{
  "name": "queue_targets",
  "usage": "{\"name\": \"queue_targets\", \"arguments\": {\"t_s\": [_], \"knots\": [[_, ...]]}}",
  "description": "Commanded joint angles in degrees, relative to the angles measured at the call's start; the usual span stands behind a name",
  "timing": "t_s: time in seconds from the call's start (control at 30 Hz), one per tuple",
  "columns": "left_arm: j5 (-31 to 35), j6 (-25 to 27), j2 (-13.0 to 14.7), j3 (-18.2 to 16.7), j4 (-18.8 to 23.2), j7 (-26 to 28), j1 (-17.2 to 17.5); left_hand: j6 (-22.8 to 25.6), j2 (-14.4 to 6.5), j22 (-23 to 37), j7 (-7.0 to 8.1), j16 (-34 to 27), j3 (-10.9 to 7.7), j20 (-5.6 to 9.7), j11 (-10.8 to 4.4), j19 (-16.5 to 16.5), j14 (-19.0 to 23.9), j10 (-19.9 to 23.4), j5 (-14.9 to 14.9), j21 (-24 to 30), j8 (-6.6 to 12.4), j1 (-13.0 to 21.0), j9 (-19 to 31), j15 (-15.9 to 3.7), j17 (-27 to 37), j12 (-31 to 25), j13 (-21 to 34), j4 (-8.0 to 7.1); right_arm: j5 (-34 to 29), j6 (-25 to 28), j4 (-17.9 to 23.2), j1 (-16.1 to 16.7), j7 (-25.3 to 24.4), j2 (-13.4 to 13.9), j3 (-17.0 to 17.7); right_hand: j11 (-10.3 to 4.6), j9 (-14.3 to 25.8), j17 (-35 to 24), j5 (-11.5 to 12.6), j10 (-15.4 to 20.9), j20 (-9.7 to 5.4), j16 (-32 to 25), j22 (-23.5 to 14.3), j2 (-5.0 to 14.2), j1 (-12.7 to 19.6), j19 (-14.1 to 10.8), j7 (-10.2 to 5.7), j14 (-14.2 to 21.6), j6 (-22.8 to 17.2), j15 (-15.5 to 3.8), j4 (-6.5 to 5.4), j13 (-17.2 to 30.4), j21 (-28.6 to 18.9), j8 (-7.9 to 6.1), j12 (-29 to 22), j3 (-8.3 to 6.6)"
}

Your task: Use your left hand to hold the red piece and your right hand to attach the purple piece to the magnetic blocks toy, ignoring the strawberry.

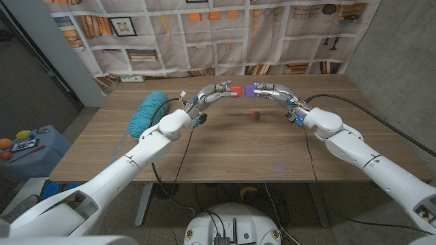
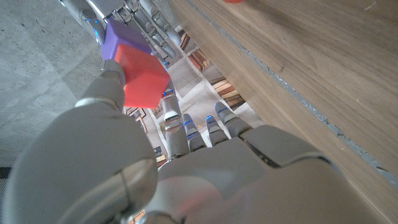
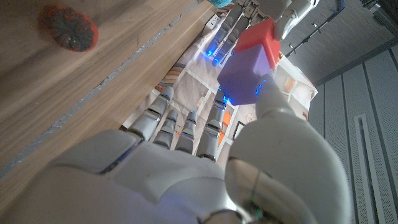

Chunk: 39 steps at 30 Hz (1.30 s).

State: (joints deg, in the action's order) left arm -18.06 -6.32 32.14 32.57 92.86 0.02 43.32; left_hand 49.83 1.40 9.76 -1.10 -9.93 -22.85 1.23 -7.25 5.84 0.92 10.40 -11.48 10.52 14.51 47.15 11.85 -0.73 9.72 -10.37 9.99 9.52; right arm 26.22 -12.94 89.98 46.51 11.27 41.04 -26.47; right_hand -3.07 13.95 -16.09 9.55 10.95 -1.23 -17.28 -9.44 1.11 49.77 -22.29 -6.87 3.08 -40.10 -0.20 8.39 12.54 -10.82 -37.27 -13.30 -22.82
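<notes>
my left hand (image 1: 216, 93) pinches the red piece (image 1: 236, 90), my right hand (image 1: 270, 91) pinches the purple piece (image 1: 250, 89); the blocks face each other across a small gap between my fingertips, above the table (image 1: 225, 146). rigid, light, probably slick plastic, so grip flat faces. strawberry (image 1: 256, 115) below my right hand, clear of the join.

The red piece (image 2: 144, 79) is held at the fingertips of the left hand (image 2: 180, 168), with the purple piece (image 2: 122, 42) just short of touching it. The right hand (image 2: 118, 12) is seen gripping the purple piece beside the wooden desk (image 2: 298, 68).
</notes>
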Motion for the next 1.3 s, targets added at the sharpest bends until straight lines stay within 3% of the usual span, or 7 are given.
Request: {"name": "queue_targets", "arguments": {"t_s": [0.03, 0.73, 1.07, 1.3], "knots": [[-0.3, -0.2, -0.5, 0.5, -0.9, -0.6, -0.6, 6.3, -2.4, 0.2, 6.5, -0.1, -0.1, 0.05, 0.1, -0.3, -0.3, 0.0, -0.2, 0.2, 0.21, 1.9, 0.2, 0.02, 0.1, -0.2, 0.1, -0.27, 0.1, -1.0, -1.4, -1.0, 1.0, -1.0, -0.6, 0.39, 0.2, -0.2, 0.4, 0.1, 0.05, 0.1, -0.2, 3.08, -0.5, 0.0, -5.78, 0.0, -6.5, 0.24, 0.17, -0.1, -0.1, -1.15, 0.3, 0.23], [-0.6, -0.2, -0.8, 1.0, -1.8, -1.9, -1.5, 4.9, -2.3, 0.2, 7.2, -0.2, 0.18, 0.03, 0.18, -0.6, -0.7, -0.6, -0.3, 0.3, -0.56, 1.7, 0.2, 0.1, 0.1, -0.2, 0.1, -0.17, 0.8, -1.5, -2.0, -1.3, 1.8, -1.5, -0.7, 0.54, -0.3, -0.3, 0.4, 0.2, 0.12, 0.2, -0.2, 3.27, -0.6, -0.1, -5.76, 0.0, -6.8, 0.35, 0.28, -0.1, -0.1, -0.91, 0.4, 0.56], [-1.7, -0.1, -0.5, 1.0, -2.1, -3.1, -1.6, -2.4, -1.5, 0.2, 6.76, -0.1, 1.22, -0.49, 2.05, -1.9, -2.6, -3.6, -0.2, 0.2, -3.41, 0.2, 0.1, 1.26, 0.2, 0.0, 0.1, -0.33, 0.9, -1.8, -2.2, -1.2, 1.3, -1.9, -0.6, 0.53, -0.6, -0.3, 0.4, 0.5, 0.2, 0.2, -0.2, 3.37, -0.6, -0.2, -5.72, 0.0, -7.3, 0.21, 0.33, -0.1, -0.1, -0.91, 0.3, 0.71], [-2.3, -0.2, -0.7, 0.9, -2.2, -3.3, -1.4, -5.1, -1.0, 0.3, 6.39, -0.1, 1.73, -0.85, 3.49, -2.8, -3.6, -4.6, -0.1, 0.1, -3.89, -0.8, 0.1, 1.89, 0.2, -0.1, 0.1, -0.52, 0.9, -1.8, -2.1, -0.9, 1.1, -1.8, -0.6, 0.45, -0.8, -0.3, 0.4, 0.7, 0.16, 0.1, -0.2, 3.46, -0.6, -0.2, -5.73, 0.2, -7.6, 0.11, 0.37, -0.1, -0.1, -0.89, 0.3, 0.81]]}}
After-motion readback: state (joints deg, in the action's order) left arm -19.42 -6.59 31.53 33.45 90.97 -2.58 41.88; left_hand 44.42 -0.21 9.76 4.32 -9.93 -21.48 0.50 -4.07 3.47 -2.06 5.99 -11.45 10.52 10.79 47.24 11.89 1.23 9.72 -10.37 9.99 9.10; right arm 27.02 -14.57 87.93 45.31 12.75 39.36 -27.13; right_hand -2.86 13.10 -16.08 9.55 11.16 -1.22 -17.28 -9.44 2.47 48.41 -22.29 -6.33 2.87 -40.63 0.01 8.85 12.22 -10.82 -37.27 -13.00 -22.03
